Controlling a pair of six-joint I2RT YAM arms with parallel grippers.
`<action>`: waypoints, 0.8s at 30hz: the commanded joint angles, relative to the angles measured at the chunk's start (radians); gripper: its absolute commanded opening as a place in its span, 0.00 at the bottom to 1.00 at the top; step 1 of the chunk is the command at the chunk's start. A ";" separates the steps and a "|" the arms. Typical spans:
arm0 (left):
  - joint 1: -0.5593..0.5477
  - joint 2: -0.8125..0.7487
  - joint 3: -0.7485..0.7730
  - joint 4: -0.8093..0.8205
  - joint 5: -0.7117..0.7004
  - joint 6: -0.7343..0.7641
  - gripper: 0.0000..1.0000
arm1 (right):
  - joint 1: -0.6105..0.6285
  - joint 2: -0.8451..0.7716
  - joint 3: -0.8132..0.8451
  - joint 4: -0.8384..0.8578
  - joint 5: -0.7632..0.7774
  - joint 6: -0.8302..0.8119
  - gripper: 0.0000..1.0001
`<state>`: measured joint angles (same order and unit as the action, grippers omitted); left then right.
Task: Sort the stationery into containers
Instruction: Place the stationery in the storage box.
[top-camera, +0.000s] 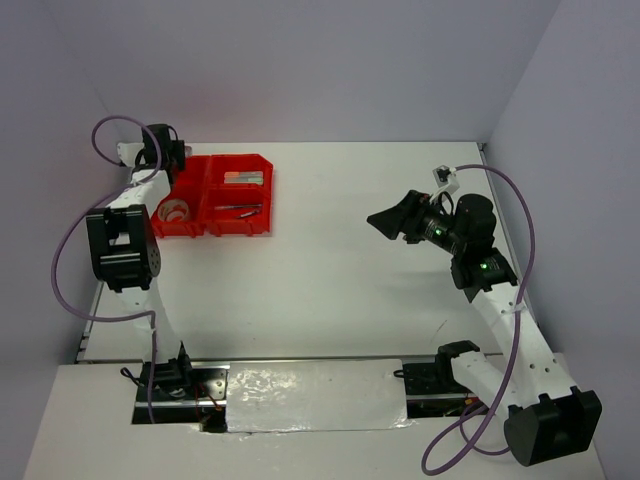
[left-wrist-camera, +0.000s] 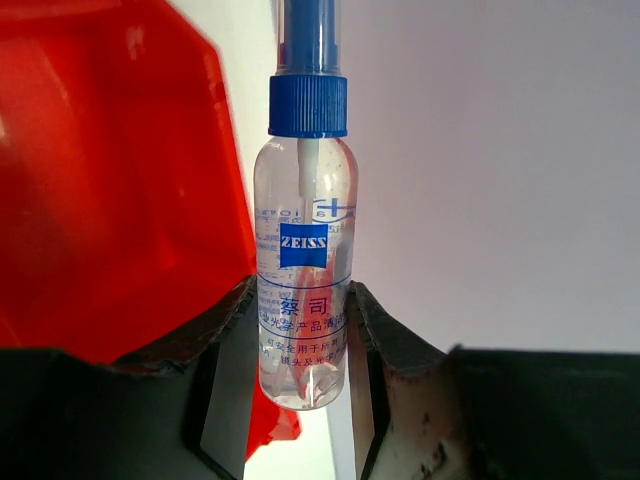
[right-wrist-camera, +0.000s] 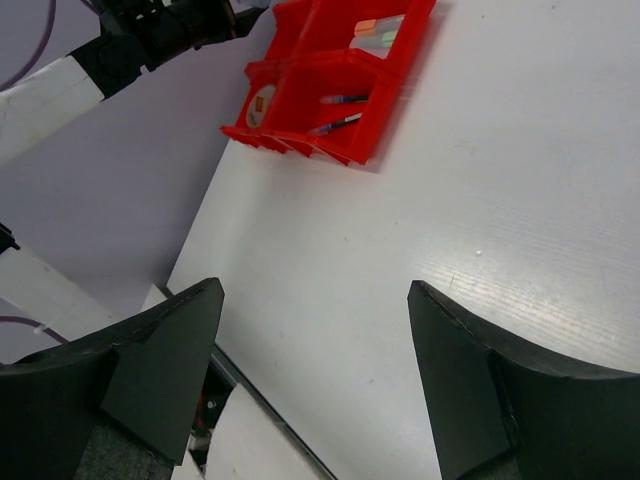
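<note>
Overhead and right-wrist views share the red tray.

The blue-capped bottle loses its cap's top to the left wrist view's upper edge, the red tray beside it is a blur, and from above its far-left compartment (under the left arm) is hidden.
</note>
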<state>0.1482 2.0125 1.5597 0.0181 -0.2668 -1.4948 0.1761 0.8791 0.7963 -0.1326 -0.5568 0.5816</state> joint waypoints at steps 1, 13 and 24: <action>-0.001 0.019 -0.030 0.051 0.038 0.008 0.19 | -0.001 -0.015 0.009 0.036 0.000 -0.020 0.82; -0.002 0.002 -0.082 0.045 0.057 0.027 0.34 | -0.001 -0.019 -0.019 0.060 -0.020 -0.003 0.82; -0.002 0.020 -0.079 0.026 0.071 0.019 0.52 | -0.003 -0.012 -0.020 0.065 -0.029 -0.011 0.82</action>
<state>0.1455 2.0148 1.4704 0.0219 -0.2012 -1.4879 0.1761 0.8783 0.7780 -0.1177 -0.5655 0.5819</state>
